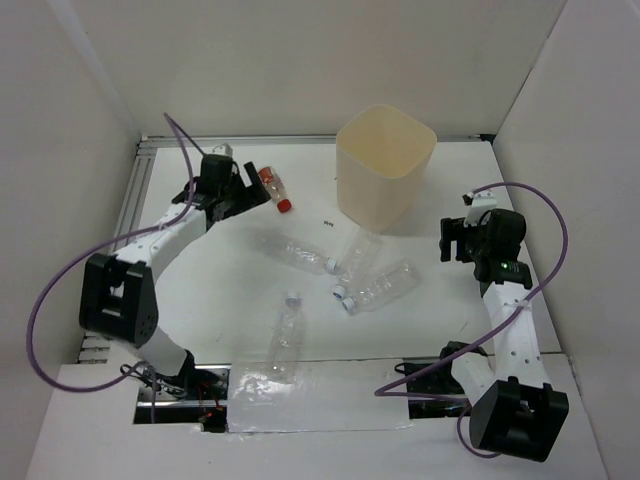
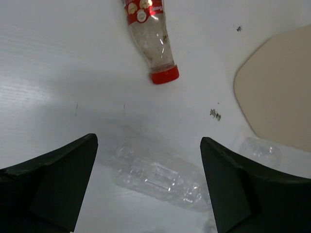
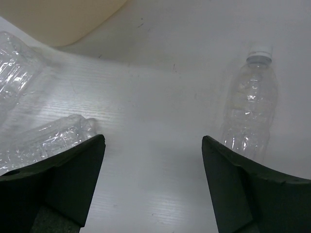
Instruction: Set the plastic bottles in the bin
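No bottle looks to be in the bin yet, so by my reading you are at the first pick-up. The bin stands at 1 o'clock on the table, and all five bottles lie on their sides on that white surface.

Your left claw is at 11 o'clock, spread wide and holding nothing. The red-capped bottle lies just beside it. In the left wrist view that bottle is at 12 o'clock, ahead of the fingers rather than between them. To take it, you would need to reach forward, straddle its body and close, then carry it over to the bin's mouth.

Your right claw hangs at 3 o'clock, also wide open and empty. The four clear bottles are spread from the table's centre down towards 6 o'clock. Two of them lie close together just below the bin, so picking one may nudge the other.

The table is matte white with a shiny clear sheet at its near edge. Plain white walls close it in on three sides. Purple cables loop off both arms.
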You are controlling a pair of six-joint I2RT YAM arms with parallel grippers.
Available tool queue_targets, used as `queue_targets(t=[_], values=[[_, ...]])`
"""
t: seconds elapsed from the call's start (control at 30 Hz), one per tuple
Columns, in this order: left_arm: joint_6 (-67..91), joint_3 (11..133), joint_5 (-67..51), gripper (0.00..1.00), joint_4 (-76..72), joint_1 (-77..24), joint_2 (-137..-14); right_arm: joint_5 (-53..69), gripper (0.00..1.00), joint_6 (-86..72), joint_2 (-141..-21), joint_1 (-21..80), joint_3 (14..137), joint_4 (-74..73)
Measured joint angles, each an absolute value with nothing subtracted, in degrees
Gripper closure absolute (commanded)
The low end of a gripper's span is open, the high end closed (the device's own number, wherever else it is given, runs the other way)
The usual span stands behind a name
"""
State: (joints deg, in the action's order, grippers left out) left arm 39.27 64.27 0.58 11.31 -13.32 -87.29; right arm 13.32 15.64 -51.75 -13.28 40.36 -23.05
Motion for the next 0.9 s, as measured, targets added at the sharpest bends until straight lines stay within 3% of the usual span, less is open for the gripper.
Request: queue_targets(t=[0.4,0.73,0.77,0.83,0.9], values=[[39.1,94.0,8.1,0.00,13.8,-19.0,-119.9,14.3,0.11,15.5,-52.8,-13.9,40.4,-23.1],[39.0,103.3,14.1,0.00,19.8,-18.4,-129.5,14.6,0.11,15.5,-54.0,-15.6,40.4,-23.1],[39.0,104.2,14.3,0.02,19.8,-18.4,-130.4,14.8,0.11,15.5,-54.3,-15.8,40.4,-23.2],[39.2,105.3,14.6,0.15,19.9,-18.3,-131.8,15.3,0.11,15.5,-54.7,-16.2,40.4,-23.2],[39.2,106.0,15.2,0.34,19.9,-18.2,-132.6,15.7,0.11,15.5,-55.0,-16.4,40.4,-23.2]])
